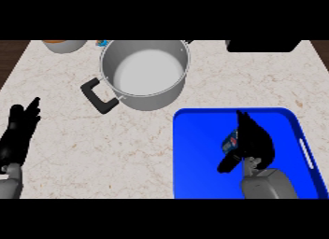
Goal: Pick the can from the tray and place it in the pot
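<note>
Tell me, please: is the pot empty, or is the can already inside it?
Empty: the pot shows only bare interior. The can is over the tray, in the right hand.

Pale marbled counter (126, 140) with dark wood floor (2, 56) at both sides.

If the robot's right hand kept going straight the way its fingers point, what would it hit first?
Probably the tray's far rim: the right hand, curled around the can, points up-view. Depth is unclear; it may pass above.
</note>
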